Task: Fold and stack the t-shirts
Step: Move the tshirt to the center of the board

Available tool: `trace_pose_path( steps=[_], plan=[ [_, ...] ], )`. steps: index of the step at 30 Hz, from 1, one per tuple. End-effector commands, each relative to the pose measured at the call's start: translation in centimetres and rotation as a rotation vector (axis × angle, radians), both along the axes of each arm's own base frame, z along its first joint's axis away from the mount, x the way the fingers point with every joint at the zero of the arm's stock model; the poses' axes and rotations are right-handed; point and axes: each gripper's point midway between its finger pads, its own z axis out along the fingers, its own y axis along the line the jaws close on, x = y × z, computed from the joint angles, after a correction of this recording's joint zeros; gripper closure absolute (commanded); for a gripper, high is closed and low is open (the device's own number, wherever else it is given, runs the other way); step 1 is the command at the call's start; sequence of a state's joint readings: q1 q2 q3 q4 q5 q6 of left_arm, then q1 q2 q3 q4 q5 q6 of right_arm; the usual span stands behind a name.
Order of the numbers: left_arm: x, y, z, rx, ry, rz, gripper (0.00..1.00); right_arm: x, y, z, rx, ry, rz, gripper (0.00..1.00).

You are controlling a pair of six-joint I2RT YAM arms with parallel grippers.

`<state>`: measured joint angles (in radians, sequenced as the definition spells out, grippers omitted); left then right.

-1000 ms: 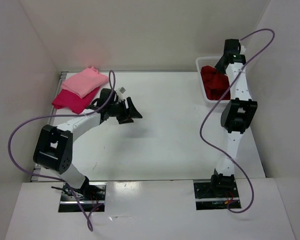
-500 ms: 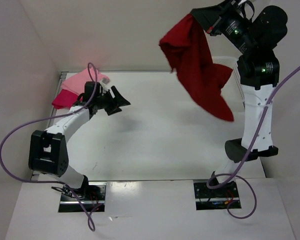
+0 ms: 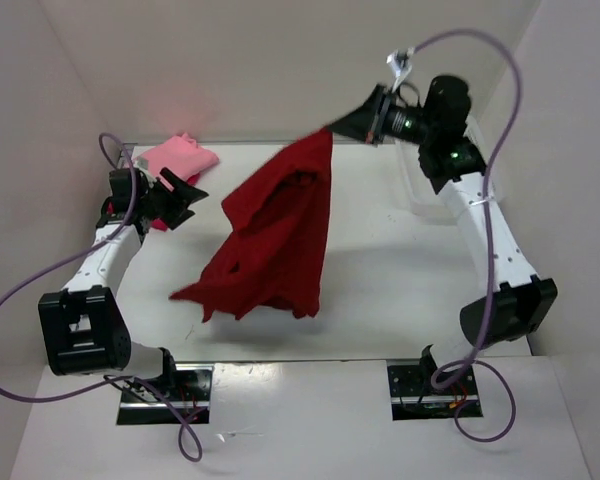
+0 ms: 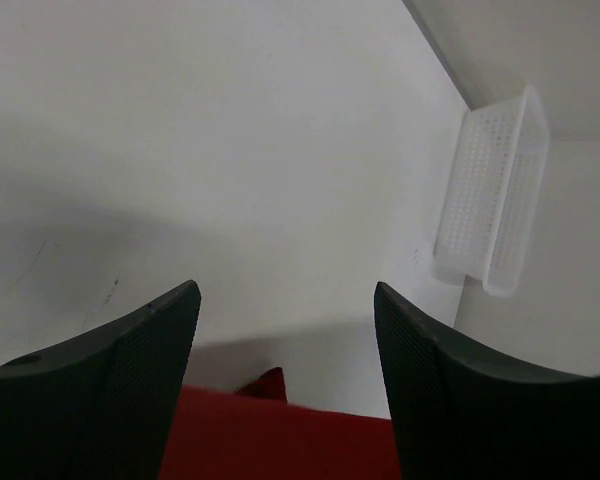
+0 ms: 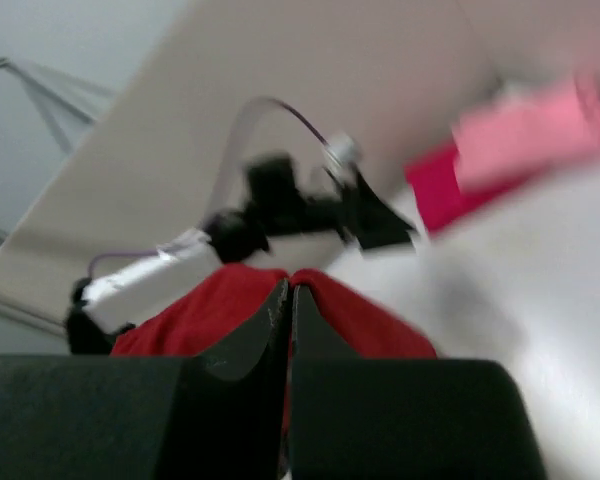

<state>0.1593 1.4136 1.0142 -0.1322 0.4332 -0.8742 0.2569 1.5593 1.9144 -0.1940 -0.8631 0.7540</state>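
Right gripper (image 3: 332, 128) is pinched tight on one edge of the dark maroon shirt (image 3: 275, 235), which I see hanging in the air above the middle of the table (image 3: 380, 290). Left gripper (image 3: 187, 199) stands spread wide, holding nothing, just beside the light pink shirt (image 3: 180, 155), which lies on the crimson-magenta shirt (image 5: 435, 195) in the far left corner. A white mesh basket (image 4: 485, 200) sits at the far right.

The left arm (image 3: 100, 258) and right arm (image 3: 490, 235) are white with black joints (left gripper (image 4: 285, 295), right gripper (image 5: 288, 290) also black) and purple cables (image 3: 480, 32).
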Motion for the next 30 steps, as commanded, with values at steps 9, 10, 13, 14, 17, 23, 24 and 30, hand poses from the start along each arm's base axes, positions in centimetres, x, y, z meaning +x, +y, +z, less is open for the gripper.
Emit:
trace_pose_path(
  steps=[9, 10, 13, 14, 17, 23, 24, 30],
  plan=[
    [-3.2, -1.1, -4.1, 0.077, 0.085, -0.054, 0.22, 7.0, -14.3, -34.1, -0.229, 0.773, -0.478, 0.86],
    [-3.5, -1.2, -4.4, 0.107, 0.089, -0.075, 0.22, 7.1, -14.5, -34.6, -0.256, 0.771, -0.506, 0.82],
    [-4.5, -1.7, -5.1, 0.190, 0.113, -0.128, 0.22, 7.1, -13.6, -33.7, -0.351, 0.726, -0.552, 0.62],
    [-5.2, -1.9, -5.2, 0.211, 0.134, -0.140, 0.22, 7.4, -14.1, -34.1, -0.409, 0.708, -0.608, 0.57],
    [-6.2, -2.8, -6.3, 0.274, 0.165, -0.166, 0.22, 6.2, -13.1, -34.3, -0.520, 0.689, -0.638, 0.47],
    [-5.1, -5.0, -9.7, 0.162, 0.217, -0.155, 0.22, 4.0, -9.5, -36.6, -0.668, 0.681, -0.609, 0.77],
    [-5.1, -5.5, -11.0, 0.155, 0.251, -0.162, 0.22, 3.8, -9.1, -36.6, -0.671, 0.677, -0.599, 0.83],
    [-1.6, -6.5, -13.7, 0.157, 0.281, -0.185, 0.22, 5.4, -11.0, -33.5, -0.677, 0.606, -0.740, 0.91]
  ],
)
